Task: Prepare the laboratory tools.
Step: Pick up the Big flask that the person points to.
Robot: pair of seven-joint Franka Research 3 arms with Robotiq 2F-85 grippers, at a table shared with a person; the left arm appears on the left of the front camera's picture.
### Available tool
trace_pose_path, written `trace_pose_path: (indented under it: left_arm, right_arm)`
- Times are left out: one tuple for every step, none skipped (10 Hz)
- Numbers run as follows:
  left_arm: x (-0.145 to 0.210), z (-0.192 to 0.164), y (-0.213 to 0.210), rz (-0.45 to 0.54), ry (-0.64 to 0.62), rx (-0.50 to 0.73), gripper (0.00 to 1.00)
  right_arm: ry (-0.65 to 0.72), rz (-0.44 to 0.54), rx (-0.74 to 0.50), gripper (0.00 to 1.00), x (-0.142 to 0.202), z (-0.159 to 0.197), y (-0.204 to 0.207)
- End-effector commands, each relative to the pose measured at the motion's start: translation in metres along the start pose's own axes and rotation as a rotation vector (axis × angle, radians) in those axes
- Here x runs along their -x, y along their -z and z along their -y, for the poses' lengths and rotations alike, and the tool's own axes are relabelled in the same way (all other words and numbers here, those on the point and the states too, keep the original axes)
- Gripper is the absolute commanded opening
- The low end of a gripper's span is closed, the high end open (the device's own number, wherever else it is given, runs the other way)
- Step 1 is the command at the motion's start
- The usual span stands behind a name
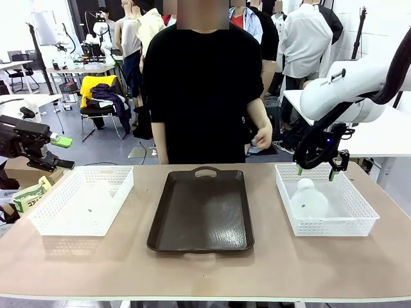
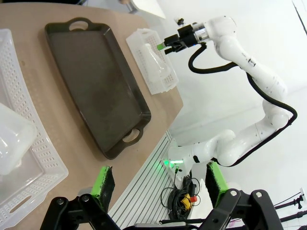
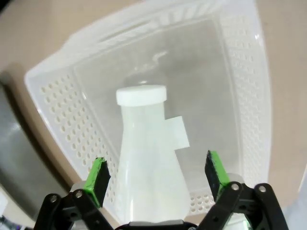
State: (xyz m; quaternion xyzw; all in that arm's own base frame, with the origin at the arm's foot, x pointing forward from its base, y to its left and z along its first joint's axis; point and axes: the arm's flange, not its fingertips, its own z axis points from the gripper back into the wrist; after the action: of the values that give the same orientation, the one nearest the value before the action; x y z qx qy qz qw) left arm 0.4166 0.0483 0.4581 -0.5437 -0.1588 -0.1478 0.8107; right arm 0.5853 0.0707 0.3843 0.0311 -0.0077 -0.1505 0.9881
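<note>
A frosted-white flask [image 1: 309,200] lies in the right white basket [image 1: 359,221]; in the right wrist view its capped neck points away and its body [image 3: 148,163] spreads toward the camera. My right gripper [image 1: 315,172] hovers just above it, open, the green pads [image 3: 100,178] standing either side of the flask's body without touching. Another flask [image 1: 96,192] rests in the left basket [image 1: 45,224], seen close as a pale body [image 2: 12,141]. My left gripper [image 1: 63,154] hangs open beyond the table's left edge, its own fingers [image 2: 160,184] holding nothing.
A dark brown tray [image 1: 202,208] lies bare in the middle of the table between the baskets. A person in black stands at the far edge behind it, one hand [image 1: 260,138] held at waist height. The right arm [image 2: 240,52] reaches over the right basket [image 2: 144,40].
</note>
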Motion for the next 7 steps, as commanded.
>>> trace_pose_path:
  left_arm:
    - [-0.001,0.002,-0.002,0.004,-0.004,0.013,1.0]
    - [-0.001,0.002,-0.002,0.004,-0.004,0.013,1.0]
    - [-0.001,0.002,-0.002,0.004,-0.004,0.013,1.0]
    - [-0.001,0.002,-0.002,0.004,-0.004,0.013,1.0]
    - [-0.001,0.002,-0.002,0.004,-0.004,0.013,1.0]
    - [-0.001,0.002,-0.002,0.004,-0.004,0.013,1.0]
    - [-0.001,0.002,-0.002,0.004,-0.004,0.013,1.0]
  right_arm:
    - [0.05,-0.005,0.094,1.0,0.0,-0.019,0.007]
    - [0.053,-0.016,0.098,1.0,-0.001,-0.022,0.013]
    - [0.053,-0.021,0.108,1.0,-0.001,-0.025,0.019]
    - [0.056,-0.016,0.104,1.0,-0.001,-0.026,0.023]
    - [0.057,0.012,0.105,1.0,-0.001,-0.026,0.028]
    - [0.057,0.014,0.105,1.0,-0.003,-0.026,0.033]
    - [0.055,0.023,0.106,1.0,-0.004,-0.028,0.039]
